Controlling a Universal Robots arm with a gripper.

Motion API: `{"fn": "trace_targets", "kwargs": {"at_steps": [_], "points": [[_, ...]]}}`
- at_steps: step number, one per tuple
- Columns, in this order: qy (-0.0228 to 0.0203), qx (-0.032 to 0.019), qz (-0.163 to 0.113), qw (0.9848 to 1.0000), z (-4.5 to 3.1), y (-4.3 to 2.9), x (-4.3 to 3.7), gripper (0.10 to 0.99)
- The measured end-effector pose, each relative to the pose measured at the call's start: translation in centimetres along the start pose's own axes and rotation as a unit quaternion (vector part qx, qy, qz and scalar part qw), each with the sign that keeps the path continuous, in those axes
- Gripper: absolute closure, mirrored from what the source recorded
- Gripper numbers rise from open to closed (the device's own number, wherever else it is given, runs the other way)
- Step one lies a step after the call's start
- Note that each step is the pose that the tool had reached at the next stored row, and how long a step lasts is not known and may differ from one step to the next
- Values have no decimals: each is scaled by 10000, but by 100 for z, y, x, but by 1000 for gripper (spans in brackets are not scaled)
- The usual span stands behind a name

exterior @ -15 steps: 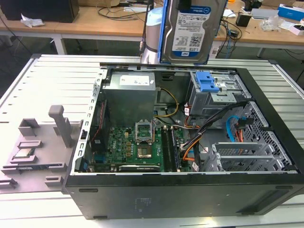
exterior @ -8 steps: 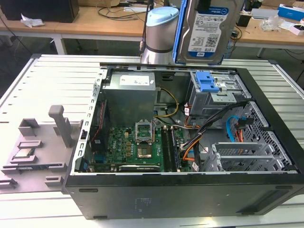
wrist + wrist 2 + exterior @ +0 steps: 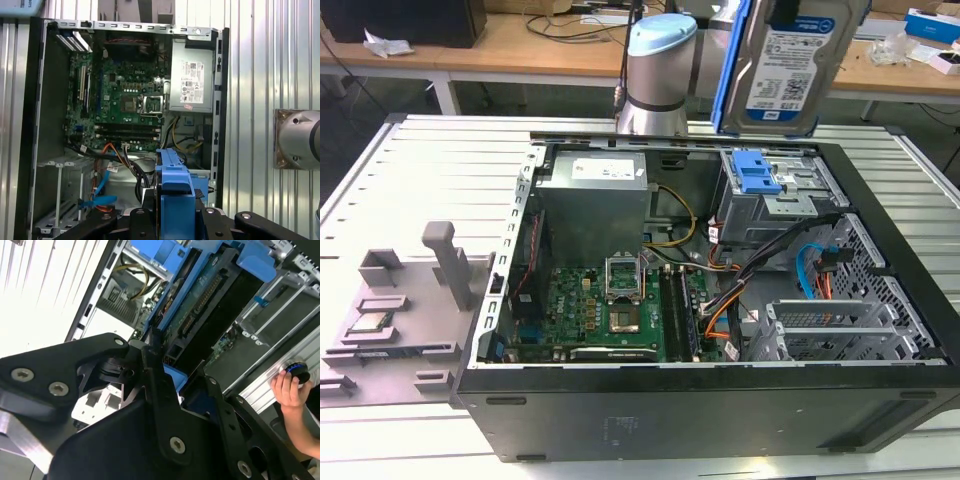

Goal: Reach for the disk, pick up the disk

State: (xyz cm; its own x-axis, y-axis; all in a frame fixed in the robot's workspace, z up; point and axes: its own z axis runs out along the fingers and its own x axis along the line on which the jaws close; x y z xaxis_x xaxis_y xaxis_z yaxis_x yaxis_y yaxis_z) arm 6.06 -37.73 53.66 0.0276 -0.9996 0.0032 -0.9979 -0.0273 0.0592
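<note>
Disk [image 3: 790, 60]: held upright in the air, label facing the exterior view, its blue frame [image 3: 728, 75] running down the edge on that view's left. Its lower edge was seen just above the far rim of the computer case [image 3: 700, 400], with open air on both sides.

Gripper [image 3: 175, 215]: clamped narrow on the disk's blue-framed end, one black finger [image 3: 150, 360] pressed to each side, as shown in both wrist views.

Drive bay [image 3: 780, 195]: set directly below the disk, in the case's far corner on the exterior view's right, with a blue latch [image 3: 758, 172] on top.

Power supply [image 3: 595, 190]: mounted beside the bay, toward the exterior view's left; the circuit board [image 3: 600, 310] lay nearer the camera.

Arm [image 3: 658, 75]: a silver and pale blue joint stood behind the case.

Table [image 3: 420, 170]: ribbed metal, left bare round the case except for a grey fixture [image 3: 410, 290].

Hand [image 3: 290, 387]: a person's, rested on a black knob [image 3: 298, 371] at the table edge.
</note>
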Motion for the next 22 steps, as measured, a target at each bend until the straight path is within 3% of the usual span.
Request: {"fn": "trace_targets", "kwargs": {"at_steps": [4, 6, 11, 22], "points": [[0, -4, -1, 10000, -10, -167, 2, 722], [0, -7, 0, 10000, -18, -300, 4, 722], [0, -12, 0, 10000, -32, -533, 7, 722], [-1, -22, -1, 10000, -57, -970, 13, 722]]}}
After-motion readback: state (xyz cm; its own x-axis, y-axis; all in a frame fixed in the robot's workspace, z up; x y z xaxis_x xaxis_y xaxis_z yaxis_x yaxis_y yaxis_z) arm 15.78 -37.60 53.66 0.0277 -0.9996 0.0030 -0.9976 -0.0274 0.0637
